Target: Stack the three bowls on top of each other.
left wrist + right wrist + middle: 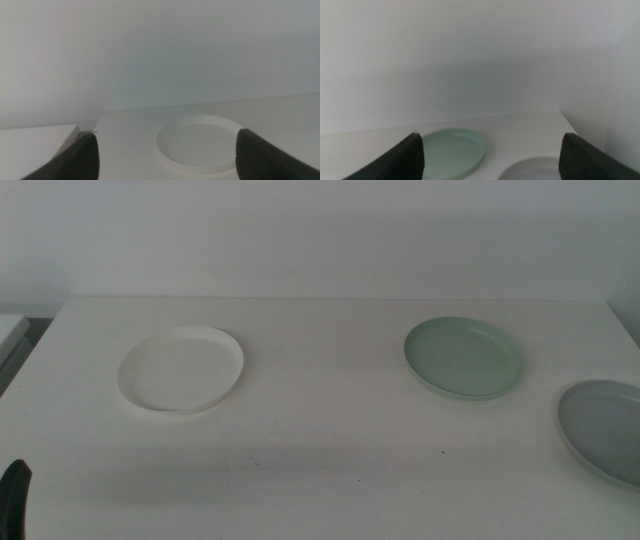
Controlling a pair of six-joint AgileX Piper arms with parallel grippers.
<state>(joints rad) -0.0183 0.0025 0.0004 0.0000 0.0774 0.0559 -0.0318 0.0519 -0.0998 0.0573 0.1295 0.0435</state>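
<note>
nothing is stacked yet: the white bowl (pixel 181 369), green bowl (pixel 463 357) and grey bowl (pixel 605 430) lie apart on the tabletop (pixel 330 460). left gripper (pixel 165 155) and right gripper (pixel 492 157) wait with jaws wide, empty. next, one must reach and grip a rim.

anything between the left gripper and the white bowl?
Nothing visible. The left gripper is open with bare table ahead of it up to the white bowl. The green bowl and grey bowl sit apart on the right.
</note>
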